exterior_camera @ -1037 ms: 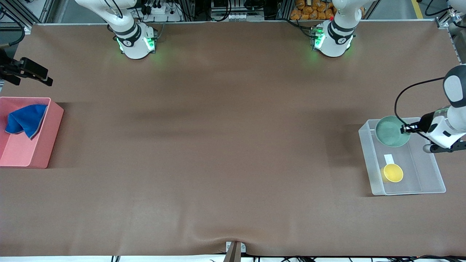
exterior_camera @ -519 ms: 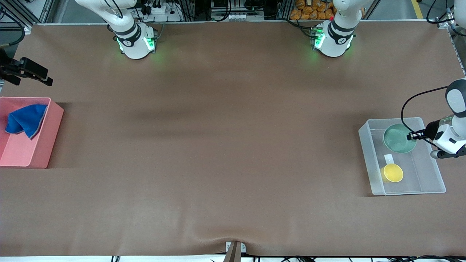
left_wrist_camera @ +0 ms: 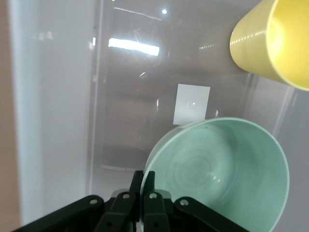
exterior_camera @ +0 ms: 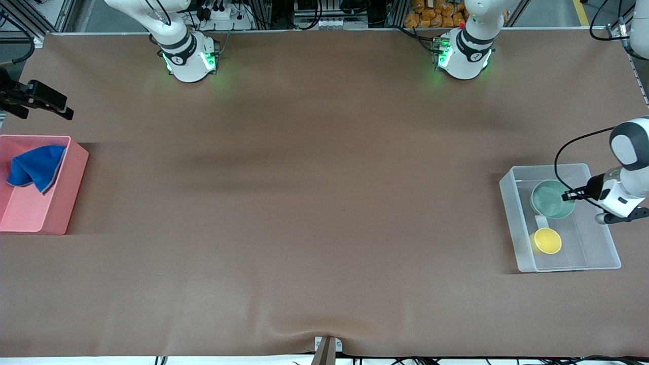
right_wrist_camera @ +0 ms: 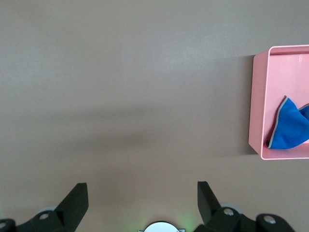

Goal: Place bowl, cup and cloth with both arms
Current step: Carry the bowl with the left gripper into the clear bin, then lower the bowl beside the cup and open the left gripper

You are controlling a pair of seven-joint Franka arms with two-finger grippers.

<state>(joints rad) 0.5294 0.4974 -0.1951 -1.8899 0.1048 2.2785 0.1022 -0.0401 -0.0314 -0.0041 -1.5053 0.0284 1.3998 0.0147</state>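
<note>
No readable writing; only a blank white label (left_wrist_camera: 191,104) on the clear bin (exterior_camera: 512,213) floor.

Your left pincer (exterior_camera: 567,194) pinches the bowl (exterior_camera: 550,200) rim inside that bin, cup (exterior_camera: 546,241) beside it.

Right pincer (right_wrist_camera: 142,205) gapes over bare worktop (exterior_camera: 304,203).

Cloth (exterior_camera: 34,167) lies in pink bin (exterior_camera: 50,213).

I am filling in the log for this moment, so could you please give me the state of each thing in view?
Bowl: tilted, rim pinched by the left gripper, over the clear bin.
Cup: in the clear bin, standing upright.
Cloth: crumpled in the pink bin.
Left gripper: shut on the bowl.
Right gripper: open, empty, waiting over bare table.
</note>
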